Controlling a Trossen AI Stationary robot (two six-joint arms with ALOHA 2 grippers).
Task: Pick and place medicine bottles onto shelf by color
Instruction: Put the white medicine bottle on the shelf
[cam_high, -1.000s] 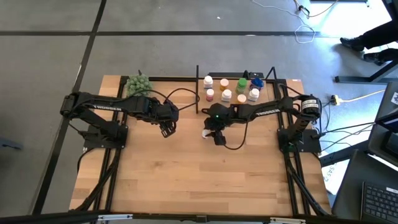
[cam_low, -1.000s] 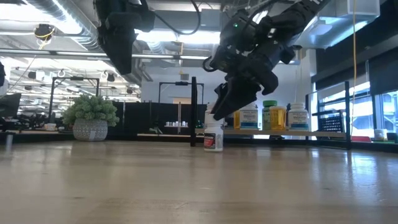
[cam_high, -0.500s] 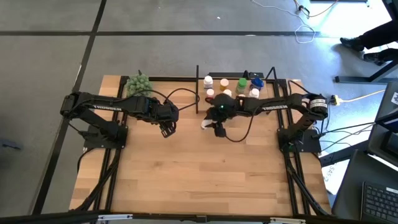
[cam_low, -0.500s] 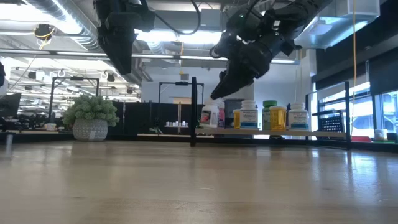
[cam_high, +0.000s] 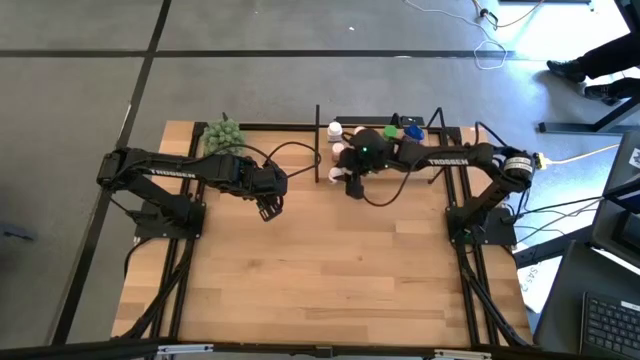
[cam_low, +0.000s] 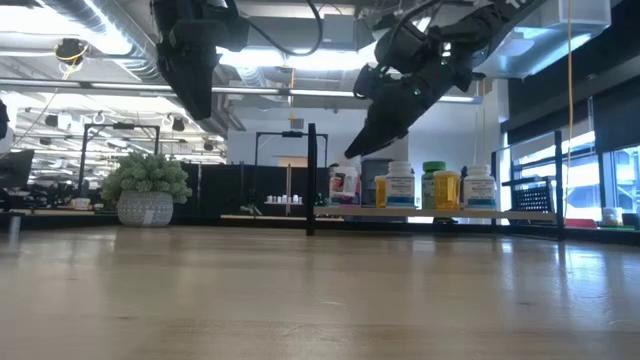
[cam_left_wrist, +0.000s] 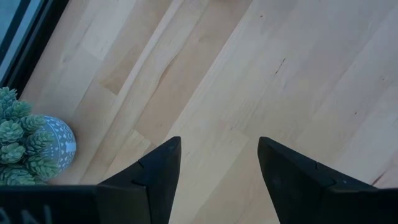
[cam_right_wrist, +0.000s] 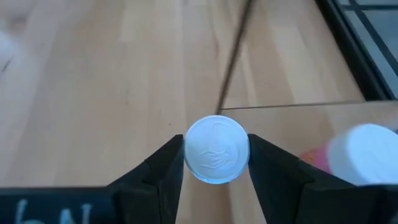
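Fingers of the right gripper are closed on a white-capped bottle, one pad on each side of the cap, so the bottle hangs between them at the near left corner of the shelf. In the high view this gripper sits just at the shelf's front edge, beside the black post, and the low view shows it carried above the board rather than resting on it. The step in hand looks like the placing stage: the bottle is lifted and brought to the shelf but not yet set down. Next the arm needs to move over a free spot beside bottles of matching colour, lower until the base meets the board, then spread its fingers without knocking the neighbours. A pink bottle with a white cap stands just beside the carried one, already on the shelf; the carried bottle's own body colour is hidden under its cap, so the right group cannot be told for sure. On the shelf stand more bottles: white, green-capped, orange and another white, set near each other in a row. The left gripper waits well apart over bare table near the plant, fingers apart and holding nothing.
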